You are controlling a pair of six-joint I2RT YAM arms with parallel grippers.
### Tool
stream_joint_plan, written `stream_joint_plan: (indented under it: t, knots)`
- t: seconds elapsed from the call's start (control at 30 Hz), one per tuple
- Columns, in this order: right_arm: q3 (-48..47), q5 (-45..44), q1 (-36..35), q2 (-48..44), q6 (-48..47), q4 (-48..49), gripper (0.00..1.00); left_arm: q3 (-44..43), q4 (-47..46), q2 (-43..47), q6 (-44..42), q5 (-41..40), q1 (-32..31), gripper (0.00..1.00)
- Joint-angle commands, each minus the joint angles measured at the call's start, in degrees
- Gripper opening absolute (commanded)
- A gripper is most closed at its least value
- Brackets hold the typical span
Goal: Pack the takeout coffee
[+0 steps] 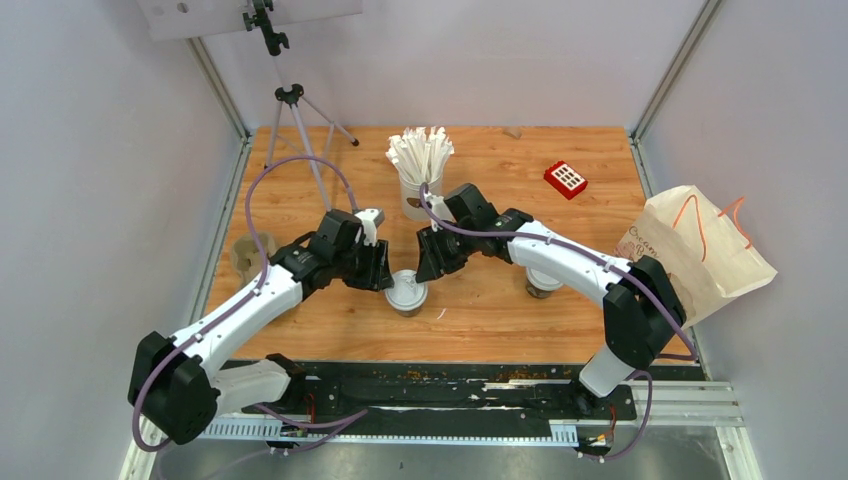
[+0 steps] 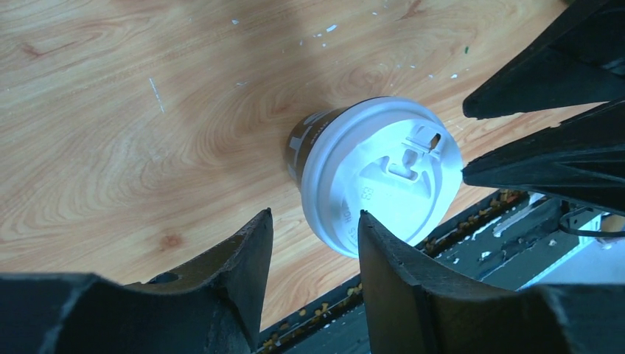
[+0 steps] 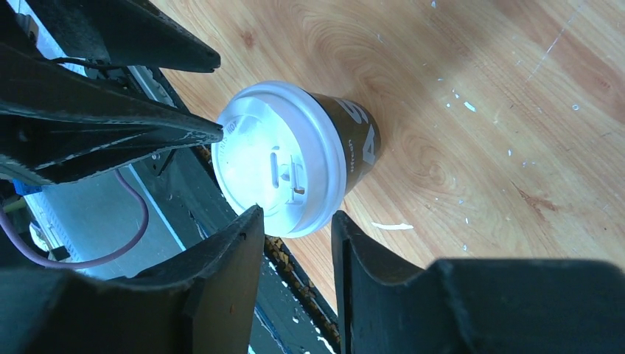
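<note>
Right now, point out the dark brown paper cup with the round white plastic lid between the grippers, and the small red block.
dark brown paper cup [image 2: 379, 177]: left wrist view, centre of its white lid.
small red block [image 1: 566, 179]: top external view, its white-gridded top face.

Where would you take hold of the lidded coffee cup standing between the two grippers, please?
Grip the brown paper wall of the cup just under the white lid, jaws coming in level from the side: it stands upright, and the lid's rim overhangs as a stop.
</note>
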State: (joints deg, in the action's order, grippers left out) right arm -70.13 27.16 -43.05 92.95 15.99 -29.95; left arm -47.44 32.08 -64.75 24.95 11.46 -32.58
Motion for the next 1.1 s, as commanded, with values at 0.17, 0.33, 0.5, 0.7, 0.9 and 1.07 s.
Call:
stream_joint_plan:
  t: [0.17, 0.33, 0.5, 0.7, 0.9, 1.07]
  knots:
    - [0.2, 2.5, 0.2, 1.0, 1.3, 3.3, 0.35, -1.4, -1.9, -2.2, -4.0, -0.7, 0.2, 0.52]
    - [0.5, 2.8, 0.2, 2.1, 1.8, 3.6, 0.32, -0.3, -2.8, -2.4, -3.9, -0.1, 0.2, 0.49]
    - [1.5, 2.7, 0.2, 2.7, 2.1, 4.2, 0.28, 0.9, -3.7, -2.2, -3.9, 0.0, 0.3, 0.47]
    - [2.8, 1.6, 0.2, 3.1, 2.1, 4.2, 0.24, 2.8, -4.9, -2.8, -3.1, 0.6, 0.2, 0.44]
    - [4.5, 0.8, 0.2, 3.2, 2.1, 5.0, 0.23, 4.8, -4.4, -4.1, -2.5, -0.2, 0.2, 0.43]
    - [6.1, -0.8, 0.3, 3.4, 1.7, 5.5, 0.22, 6.2, -3.7, -5.9, -1.6, -0.7, 0.2, 0.42]
